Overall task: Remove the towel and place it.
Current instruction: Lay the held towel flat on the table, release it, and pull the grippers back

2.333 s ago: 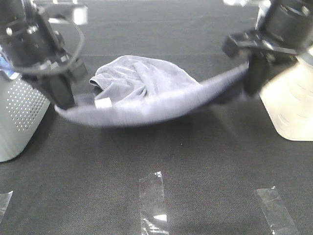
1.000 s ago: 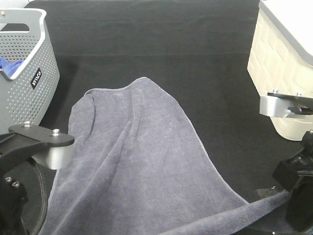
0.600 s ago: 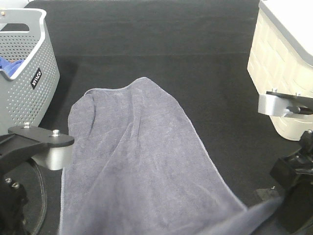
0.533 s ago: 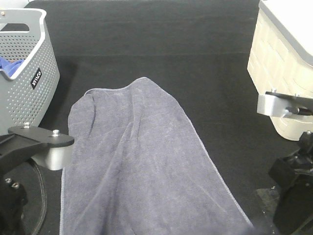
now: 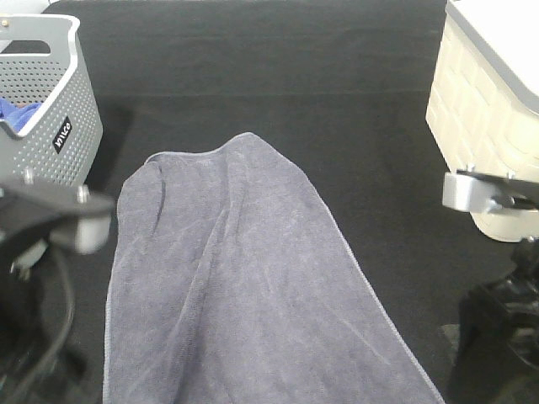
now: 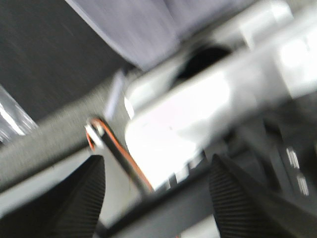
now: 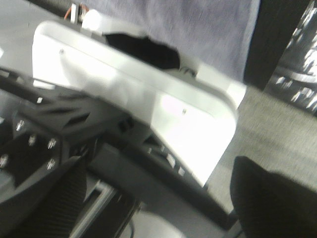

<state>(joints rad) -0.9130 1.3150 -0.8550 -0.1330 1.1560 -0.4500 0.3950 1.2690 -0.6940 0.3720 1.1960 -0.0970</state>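
Note:
The towel (image 5: 244,286) is slate-grey and lies spread flat on the black table, running from the middle down past the near edge of the exterior view. My left arm (image 5: 50,223) hovers, blurred, beside its near-left edge, and my right arm (image 5: 497,332) is off its near-right corner. In the left wrist view the left gripper (image 6: 158,198) is open, its ribbed fingers (image 6: 74,198) wide apart and empty, with the towel (image 6: 158,20) beyond. The right gripper (image 7: 163,198) is open too, fingers (image 7: 49,198) spread, with the towel (image 7: 198,25) ahead of it.
A grey perforated basket (image 5: 50,126) with a bright blue cloth (image 5: 17,114) inside stands at the far left. A cream bin (image 5: 488,109) stands at the far right. Black table (image 5: 278,67) lies beyond the towel.
Both grippers opened and let go of the towel's near corners, and its near edge dropped flat. The left arm has moved lower and blurs with motion; the right arm pulled well away and lower.

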